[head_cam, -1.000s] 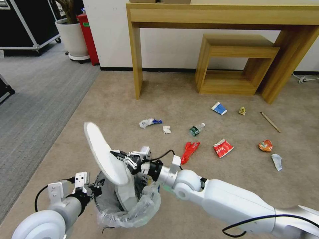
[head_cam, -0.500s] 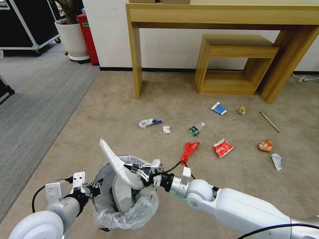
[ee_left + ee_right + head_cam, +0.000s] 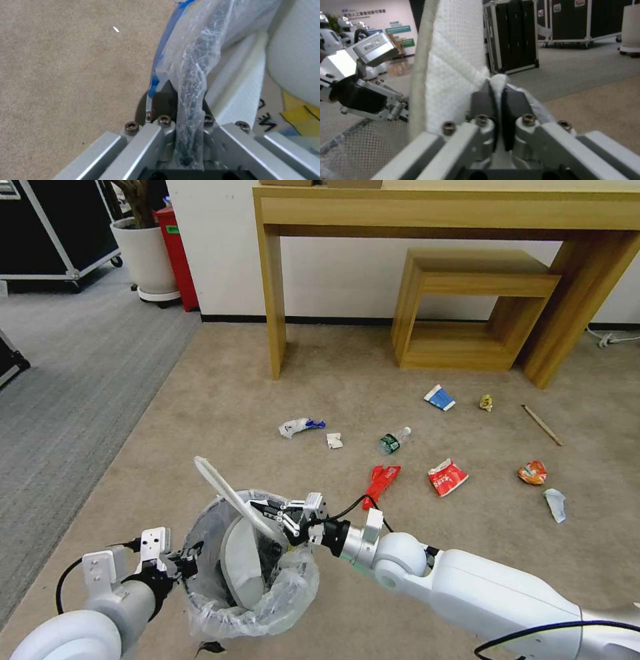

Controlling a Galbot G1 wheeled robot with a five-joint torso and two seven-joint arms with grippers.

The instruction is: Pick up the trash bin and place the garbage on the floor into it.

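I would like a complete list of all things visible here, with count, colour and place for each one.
trash bin: one, dark frame, whitish bag, held at rim.
slippers: two, white; one in bin, one held above it.
wrappers: three, red and orange, on carpet.
bottle: one, clear, green label, on carpet.
carton: one, blue-white, near the low shelf.
desk: one, wooden, against the wall.
left gripper: clamped on bin rim.
right gripper: pinching the slipper.

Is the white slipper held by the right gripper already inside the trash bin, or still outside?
Partly in: the white slipper, pinched by the right gripper, tilts over the bag-lined trash bin, heel end above the rim.
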